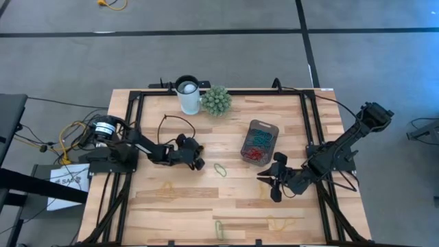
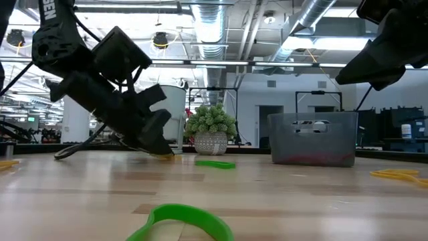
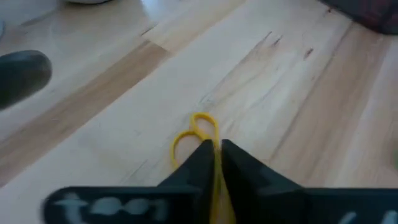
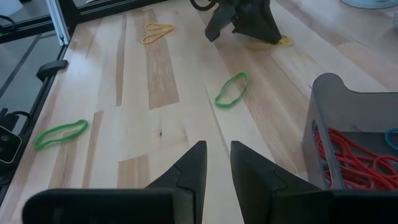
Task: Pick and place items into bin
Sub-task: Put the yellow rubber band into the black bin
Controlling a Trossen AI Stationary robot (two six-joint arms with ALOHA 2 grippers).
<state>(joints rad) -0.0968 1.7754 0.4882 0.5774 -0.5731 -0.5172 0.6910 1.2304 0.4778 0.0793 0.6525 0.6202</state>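
Note:
My left gripper (image 1: 197,160) is low over the table's middle, left of the bin, and is shut on a yellow rubber band (image 3: 194,132). My right gripper (image 4: 215,154) hovers near the table's right side, just near of the bin; its fingers are a little apart with nothing between them. The grey translucent bin (image 1: 259,143) stands on the table and holds red and blue bands (image 4: 354,155). A green band (image 1: 220,169) lies flat between the two grippers. Other loose bands lie nearer the near edge: a green one (image 1: 219,228) and a yellow one (image 1: 281,223). My left gripper pinches the yellow rubber band between its two fingers (image 3: 202,163), slanting down from the table's left. The strands run back through the narrow gap, and two small loops (image 3: 202,123) stick out past the fingertips. The band's free end (image 2: 164,155) sits at the table surface.
A white cup (image 1: 187,95) and a green spiky plant ball (image 1: 216,100) stand near the far edge. A black cable (image 1: 168,123) loops behind my left arm. Another yellow band (image 4: 158,31) and a green one (image 4: 60,134) lie on the bare wood toward the near left.

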